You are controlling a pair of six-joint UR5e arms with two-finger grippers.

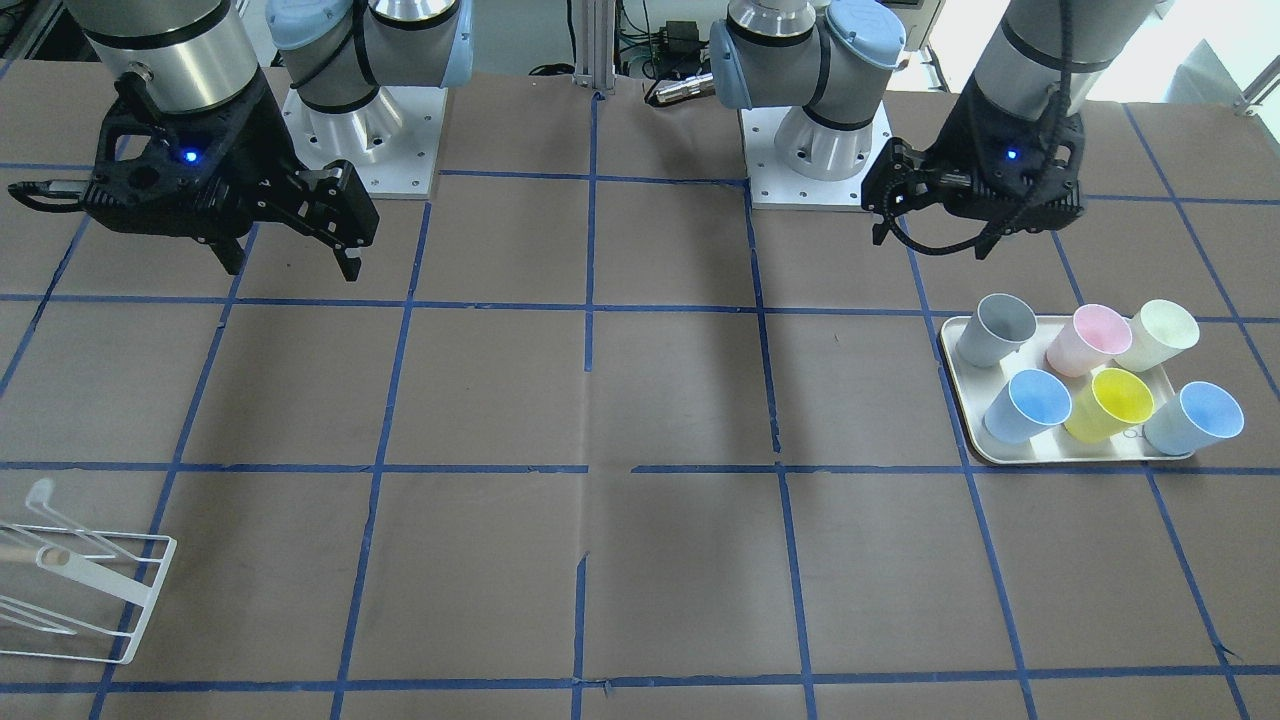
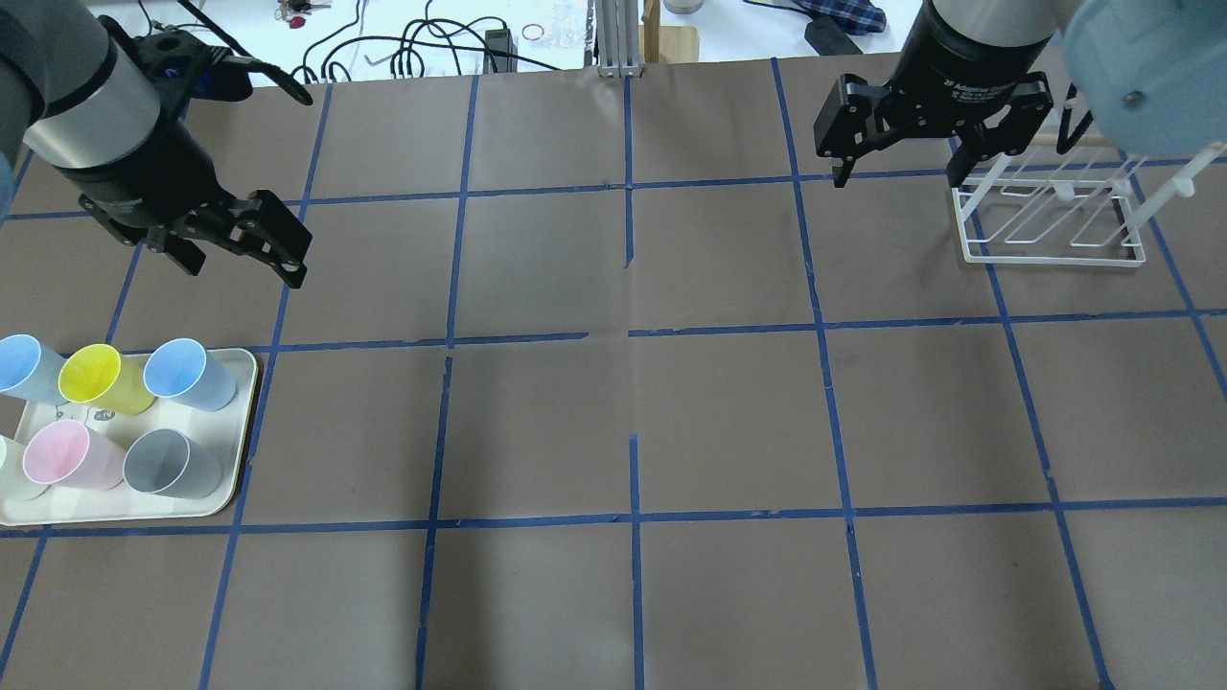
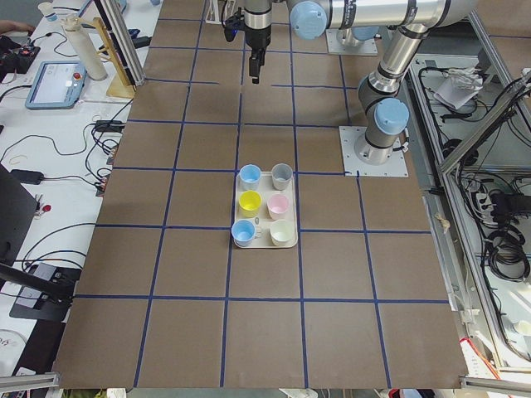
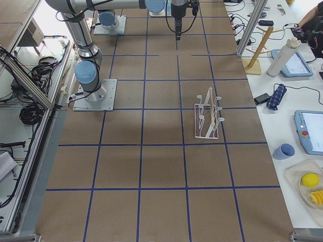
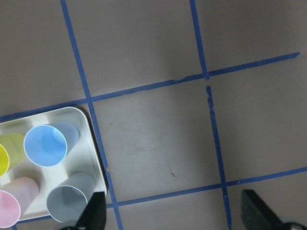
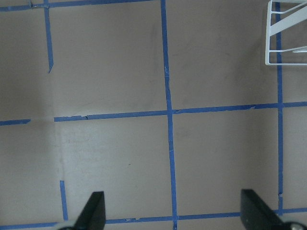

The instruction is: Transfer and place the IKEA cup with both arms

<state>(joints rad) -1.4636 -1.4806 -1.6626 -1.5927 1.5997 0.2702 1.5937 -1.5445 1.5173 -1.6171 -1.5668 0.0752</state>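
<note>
Overhead exterior: blue cup (image 2: 189,374) stands upright on the tray (image 2: 244,422), at the tray corner closest to the left end effector (image 2: 244,268). It is not gripped and sits apart from both fingers. A second blue cup (image 2: 24,367) is in the same row, at the end farthest from that end effector, with a yellow cup (image 2: 96,379) between the two. A grey cup (image 2: 171,463) is just beside the blue cup, and a pink cup (image 2: 67,453) is next to the grey. A cream cup (image 2: 8,467) is cut by the frame edge. All cups have the open side up.

Left end effector: fingers spread wide with nothing between them, hovering above the tabletop (image 2: 537,422) and not over the tray. In the left wrist view both fingertips (image 5: 93,213) show at the bottom edge. The blue cup (image 5: 46,143) lies outside the gap, off to one finger's side. The grey cup (image 5: 69,203) is the cup nearest that fingertip.

Right end effector (image 2: 897,177): fingers wide apart and empty, above the tabletop, well apart from the tray. A white wire rack (image 2: 1050,216) is just beside it on its outer side. The right wrist view catches only a rack corner (image 6: 288,33), out past one finger (image 6: 254,206).

Front-facing view: the blue cup (image 1: 1025,405) is at the tray's end toward the table's middle.
</note>
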